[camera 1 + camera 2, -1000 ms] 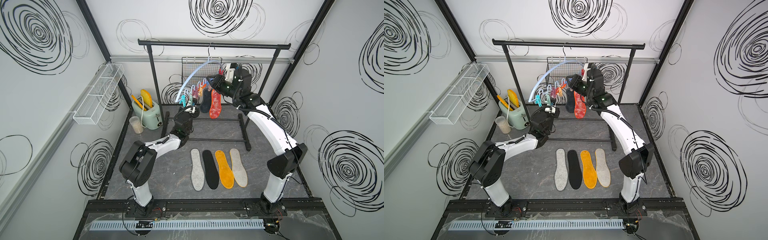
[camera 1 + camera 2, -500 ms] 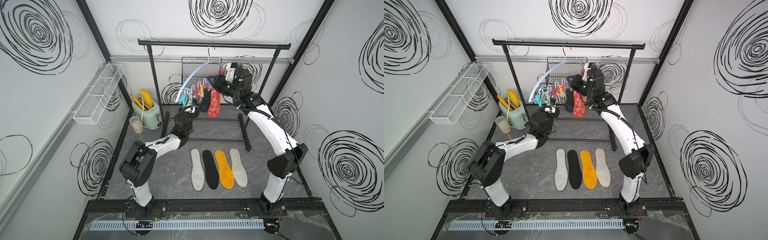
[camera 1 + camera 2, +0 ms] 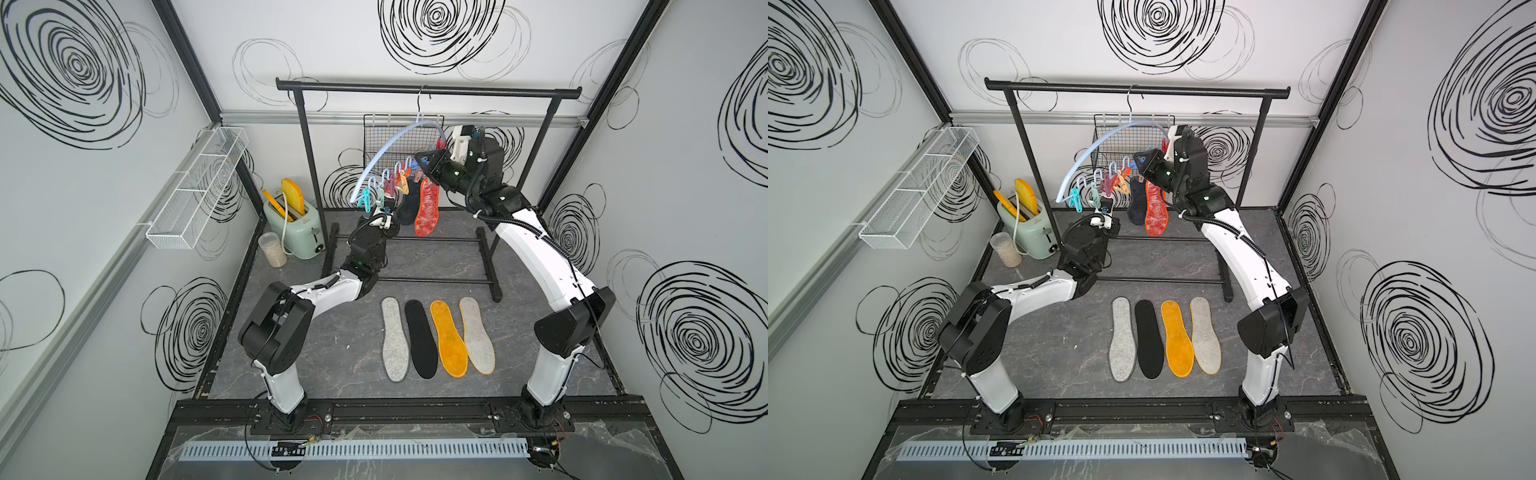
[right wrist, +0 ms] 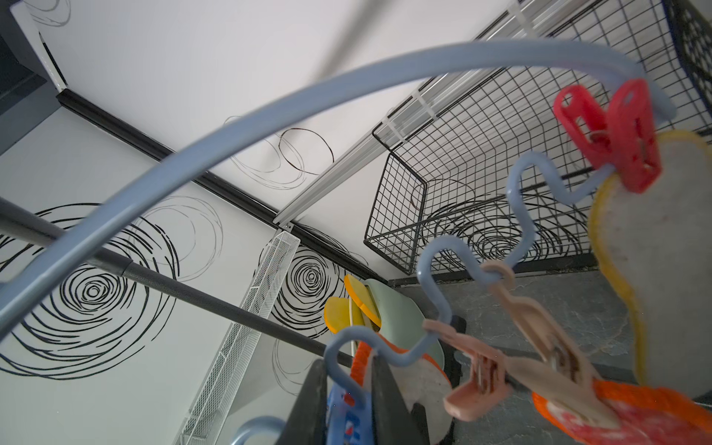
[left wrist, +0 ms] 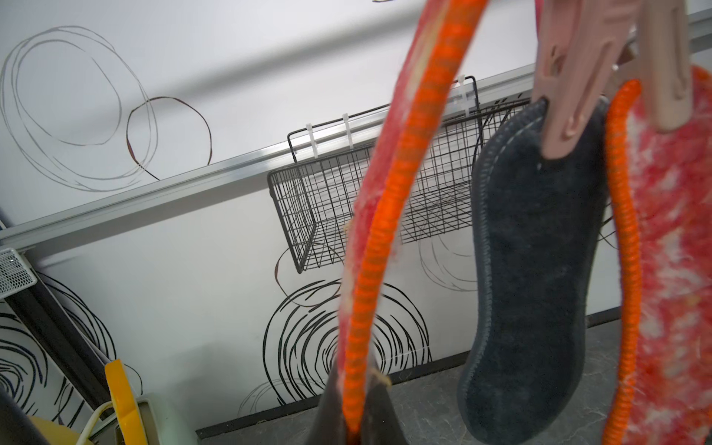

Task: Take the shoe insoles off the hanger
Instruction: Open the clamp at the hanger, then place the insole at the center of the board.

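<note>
The pale blue hanger point(image 3: 390, 153) point(image 4: 269, 111) hangs by its hook from the black rack point(image 3: 428, 89). My left gripper point(image 5: 356, 424) point(image 3: 384, 205) is shut on the lower end of an orange-edged insole point(image 5: 389, 215) that hangs from it. Beside this one hang a dark grey insole point(image 5: 539, 269) point(image 3: 409, 205) and a red-mottled insole point(image 5: 678, 250) point(image 3: 427, 208), each under a pink peg point(image 5: 570, 96). My right gripper point(image 4: 346, 404) point(image 3: 419, 160) is shut on a blue peg point(image 4: 343, 418) on the wavy bar. A red peg point(image 4: 616, 142) holds a yellow-edged grey insole point(image 4: 662, 239). Several insoles point(image 3: 436, 338) lie on the floor.
A black wire basket point(image 3: 399, 137) hangs on the back wall behind the hanger. A mint toaster point(image 3: 293, 222) with yellow slabs and a jar point(image 3: 272, 249) stand at the back left. A white wire shelf point(image 3: 199, 187) juts from the left wall. The rack's base bars point(image 3: 436, 281) cross the floor.
My right gripper's jaws have closed on the blue peg. Both arms have stayed almost where they were, and my left gripper keeps its hold on the insole.
</note>
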Tool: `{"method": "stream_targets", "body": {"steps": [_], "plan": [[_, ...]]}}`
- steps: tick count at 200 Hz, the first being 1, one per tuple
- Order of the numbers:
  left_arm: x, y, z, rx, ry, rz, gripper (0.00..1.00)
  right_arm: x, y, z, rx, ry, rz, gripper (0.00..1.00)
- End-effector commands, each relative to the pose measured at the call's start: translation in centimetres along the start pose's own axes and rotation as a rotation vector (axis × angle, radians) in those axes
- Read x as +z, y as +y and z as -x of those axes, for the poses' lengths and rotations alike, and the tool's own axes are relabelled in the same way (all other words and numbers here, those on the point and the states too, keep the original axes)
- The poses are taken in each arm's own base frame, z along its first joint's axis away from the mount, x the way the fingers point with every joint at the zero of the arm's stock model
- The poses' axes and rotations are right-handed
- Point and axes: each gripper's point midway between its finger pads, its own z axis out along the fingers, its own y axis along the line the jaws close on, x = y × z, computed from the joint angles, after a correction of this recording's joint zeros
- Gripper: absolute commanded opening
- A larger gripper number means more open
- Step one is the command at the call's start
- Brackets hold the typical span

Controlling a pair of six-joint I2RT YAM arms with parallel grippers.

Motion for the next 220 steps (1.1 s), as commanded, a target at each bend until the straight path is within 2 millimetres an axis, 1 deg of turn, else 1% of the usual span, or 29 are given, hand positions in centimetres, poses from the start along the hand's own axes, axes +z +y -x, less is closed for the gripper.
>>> {"method": "stream_targets", "body": {"steps": [1,12,18,33,50,73,89,101,112,118,120,126,137,148,154,168,174,179,186,199,220], "plan": [[-0.9,1.3,0.5,-0.065,0.006,0.041,0.0,-1.7,2.8,1.9,0.001,-0.05,0.062,0.14],[-1.3,1.4,-0.6,-0.101,0.045,0.047,0.0,-1.8,2.9,2.1,-0.001,-0.052,0.066,0.15],[-1.6,1.3,-1.2,-0.12,0.066,0.039,0.0,-1.8,2.9,2.1,-0.003,-0.052,0.07,0.17],[-2.6,1.4,-2.7,-0.18,0.114,0.036,0.0,-1.9,2.9,2.4,-0.019,-0.064,0.068,0.33],[-4.2,1.3,-4.0,-0.237,0.142,0.013,0.0,-2.0,3.0,2.5,-0.035,-0.066,0.068,0.43],[-6.5,1.9,-5.6,-0.296,0.186,0.015,0.0,-2.2,3.1,2.4,-0.043,-0.061,0.075,0.48],[-8.0,1.8,-6.5,-0.327,0.221,-0.021,0.0,-2.5,3.4,2.6,-0.05,-0.068,0.081,0.53],[-9.3,1.7,-7.8,-0.363,0.272,-0.043,0.0,-2.9,3.6,2.9,-0.064,-0.082,0.08,0.55],[-10.7,1.1,-9.0,-0.407,0.334,-0.093,0.0,-3.5,3.6,3.1,-0.074,-0.098,0.08,0.56],[-11.5,0.6,-9.3,-0.431,0.355,-0.133,0.0,-3.8,3.4,3.3,-0.075,-0.104,0.077,0.57],[-12.0,0.3,-9.9,-0.428,0.38,-0.146,0.0,-3.9,3.4,3.3,-0.076,-0.106,0.077,0.57],[-13.0,-0.3,-10.5,-0.449,0.415,-0.188,0.0,-4.1,3.0,3.4,-0.079,-0.114,0.069,0.58],[-14.9,-1.3,-11.8,-0.487,0.481,-0.25,0.0,-5.0,2.4,3.7,-0.083,-0.139,0.063,0.58],[-16.8,-1.9,-13.1,-0.537,0.556,-0.284,0.0,-6.0,1.7,4.1,-0.092,-0.174,0.054,0.59],[-17.8,-2.3,-13.9,-0.575,0.601,-0.302,0.0,-6.4,0.9,4.2,-0.094,-0.184,0.04,0.59],[-20.0,-3.4,-15.3,-0.625,0.703,-0.37,0.0,-8.1,-0.2,4.7,-0.101,-0.221,0.027,0.59],[-20.9,-3.7,-16.0,-0.646,0.749,-0.386,0.0,-8.7,-1.1,4.8,-0.107,-0.239,0.011,0.59],[-21.8,-3.9,-16.5,-0.664,0.787,-0.398,0.0,-9.6,-1.4,4.9,-0.111,-0.257,0.008,0.59],[-22.8,-4.2,-17.0,-0.693,0.825,-0.423,0.0,-10.6,-2.2,5.0,-0.116,-0.275,0.001,0.59],[-24.6,-5.1,-17.3,-0.735,0.875,-0.505,0.0,-12.8,-3.1,5.0,-0.145,-0.316,-0.014,0.59],[-26.7,-4.9,-18.3,-0.754,0.951,-0.531,0.0,-15.5,-5.2,3.8,-0.189,-0.343,-0.052,0.59]]}}
